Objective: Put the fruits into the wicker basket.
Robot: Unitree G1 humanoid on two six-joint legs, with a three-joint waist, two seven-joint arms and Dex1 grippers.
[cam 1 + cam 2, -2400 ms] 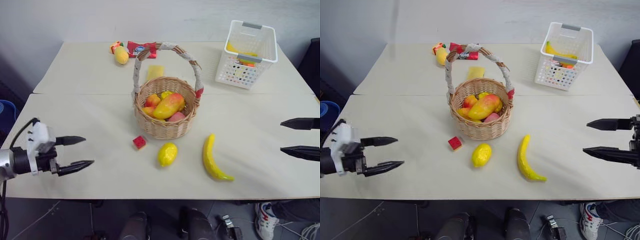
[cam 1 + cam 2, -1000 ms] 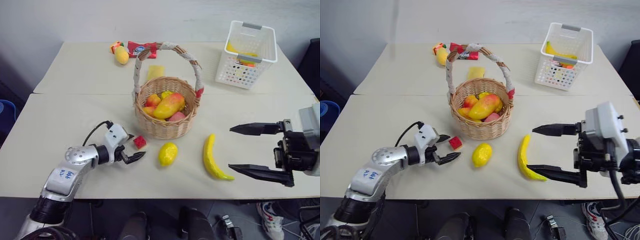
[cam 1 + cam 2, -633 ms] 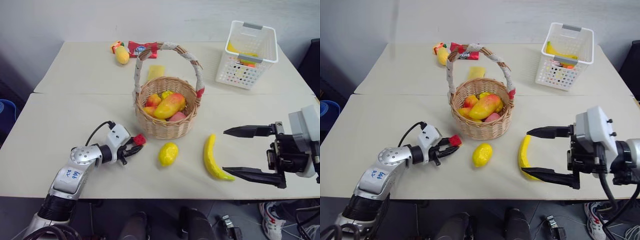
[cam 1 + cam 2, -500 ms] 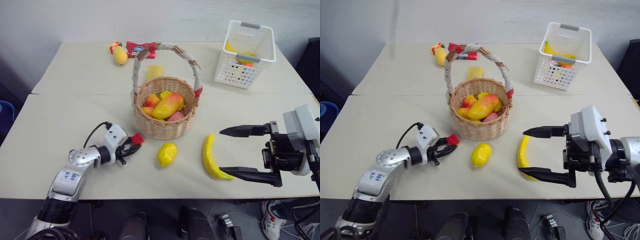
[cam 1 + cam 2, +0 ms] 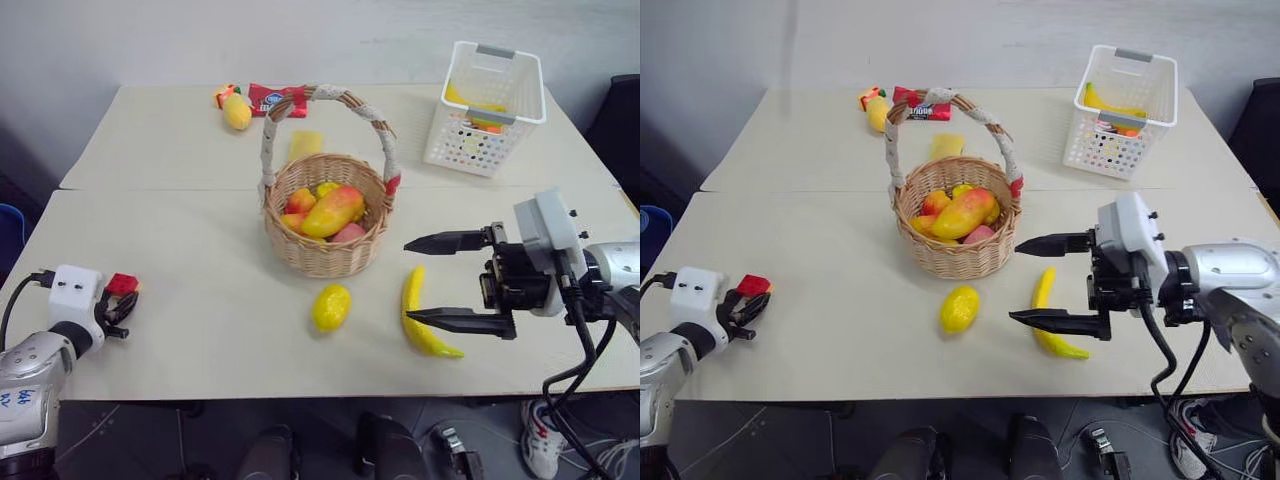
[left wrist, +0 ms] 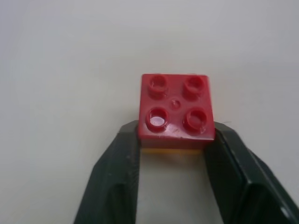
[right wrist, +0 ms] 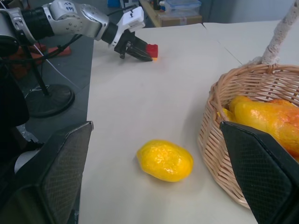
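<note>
While one oval lemon (image 5: 331,307) and one curved banana (image 5: 420,318) lie on the surface beside the woven wicker basket (image 5: 325,225), the right gripper (image 5: 425,282) has wide jaws and the left gripper (image 5: 124,301) pinches a studded red block (image 6: 176,110).

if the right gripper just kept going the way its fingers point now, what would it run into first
Probably the lemon. The right gripper stands open, pointing across the table over the banana, and its wrist view has the lemon lying ahead between the fingers. The wicker basket sits just off to one side; depth is hard to judge.
</note>
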